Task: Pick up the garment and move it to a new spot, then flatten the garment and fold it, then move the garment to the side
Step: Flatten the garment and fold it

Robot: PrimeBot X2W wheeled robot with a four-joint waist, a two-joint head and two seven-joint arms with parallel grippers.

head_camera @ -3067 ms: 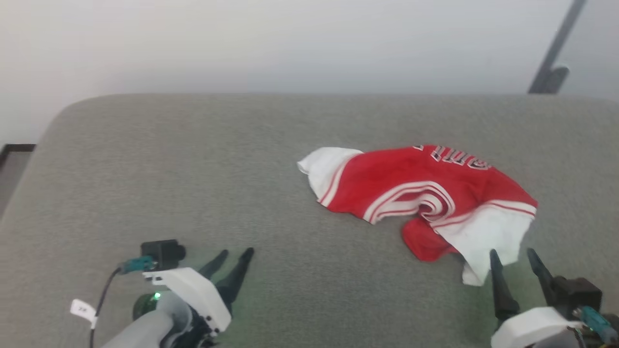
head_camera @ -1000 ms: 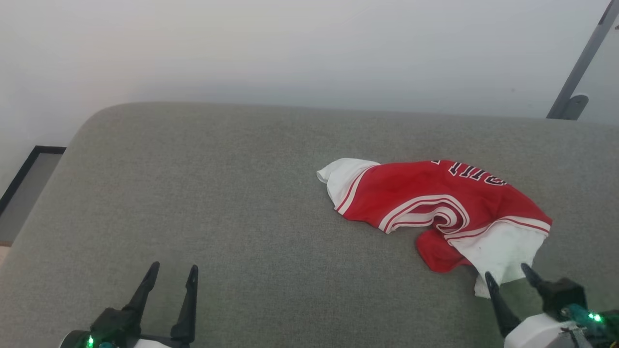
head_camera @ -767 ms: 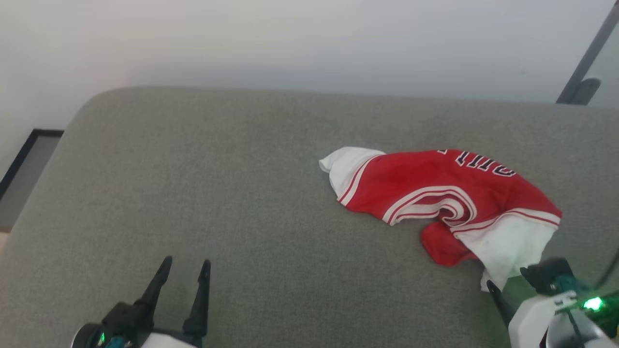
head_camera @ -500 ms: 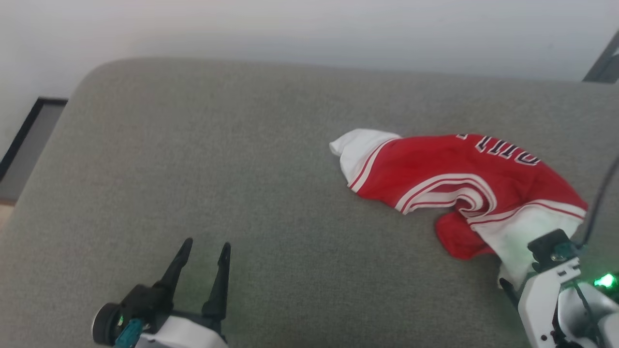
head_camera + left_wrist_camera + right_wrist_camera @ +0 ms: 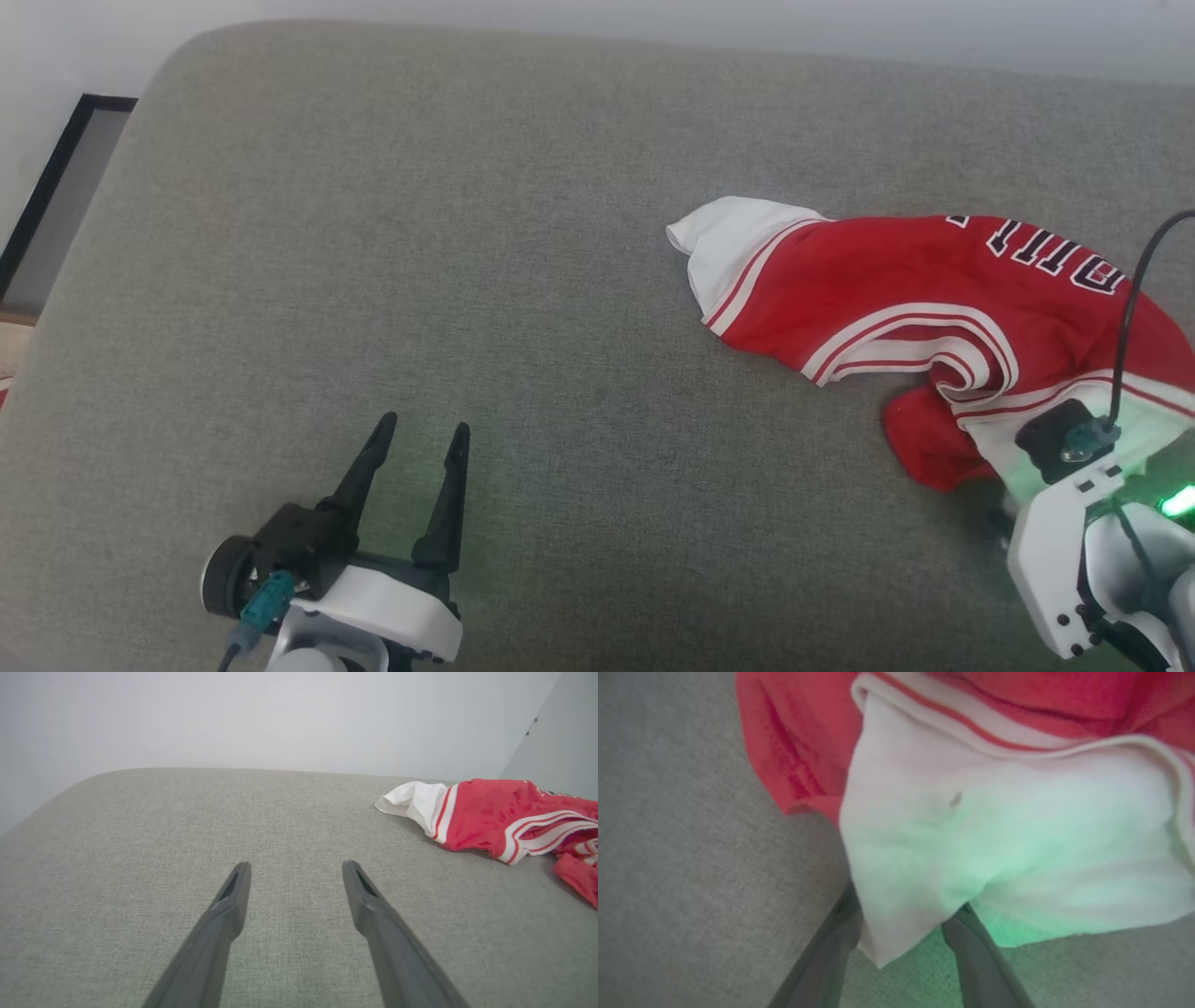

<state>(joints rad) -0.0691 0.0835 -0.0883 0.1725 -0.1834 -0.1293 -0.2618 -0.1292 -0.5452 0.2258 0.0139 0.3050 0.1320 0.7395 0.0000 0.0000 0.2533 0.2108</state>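
Clearly the garment (image 5: pixel 878 280) lies crumpled on the right part of a grey cushion (image 5: pixel 467 233), well apart from the left gripper (image 5: pixel 424 425). In the head view one white sleeve points to the left, black letters with white outline run along the far edge, and the second white sleeve hangs toward the right arm (image 5: pixel 1074 560), which covers the end of it.

The left wrist view shows what the head view shows less well: the left gripper (image 5: pixel 295 864) has its two fingers widely spread, with nothing between them, over the bare cushion (image 5: pixel 187 826). The garment (image 5: pixel 481 807) sits far at the right of that view.

The right wrist view gives the detail that the head view hides. The right gripper (image 5: pixel 906 910) has its fingers (image 5: pixel 822 961) apart, and a corner of the white sleeve of the garment (image 5: pixel 971 826) lies between them and over their tips. It is not closed on the cloth. This view is blurred, so I cannot tell if the hidden tips touch the sleeve or the cushion (image 5: pixel 668 835). A green light colours the sleeve.
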